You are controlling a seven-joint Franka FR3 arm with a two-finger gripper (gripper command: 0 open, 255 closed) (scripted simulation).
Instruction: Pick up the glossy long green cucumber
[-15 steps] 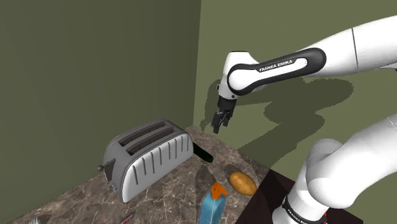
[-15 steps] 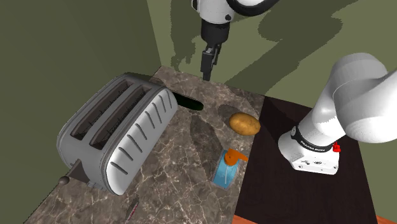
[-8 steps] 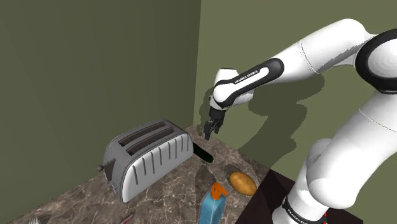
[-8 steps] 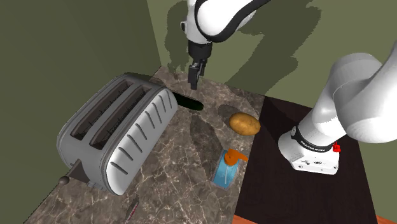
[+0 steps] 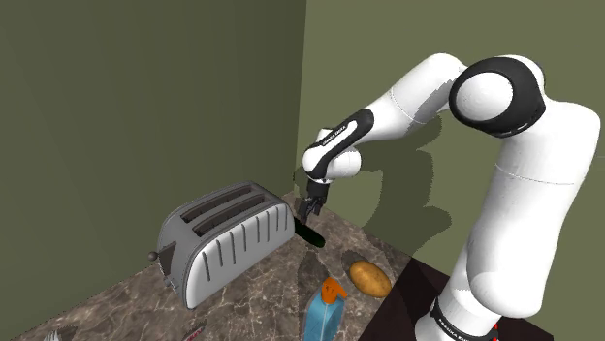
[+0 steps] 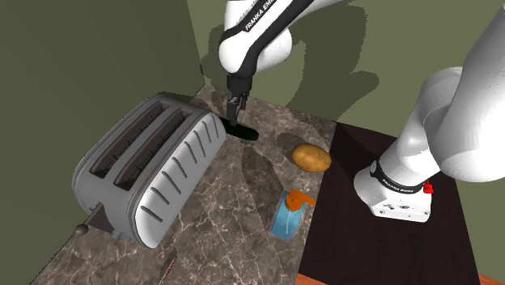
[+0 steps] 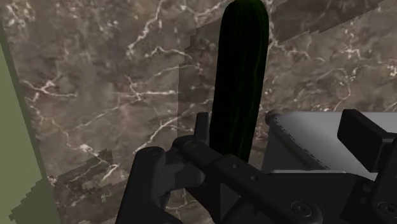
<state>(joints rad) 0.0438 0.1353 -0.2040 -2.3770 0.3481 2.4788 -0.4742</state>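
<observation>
The tool [image 7: 280, 127] is held spread and empty just above the dark green cucumber [image 7: 238, 76], which is laid on the marbled desk [image 7: 95, 95] just beside the toaster [image 5: 228, 237], and, judged stiff, light and slippery, it is best pinched across its middle.

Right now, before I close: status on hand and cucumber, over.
Hand open, low over the cucumber, not gripping. Cucumber lying flat, close beside toaster. Toaster edge sits under one finger, may block the descent.
</observation>
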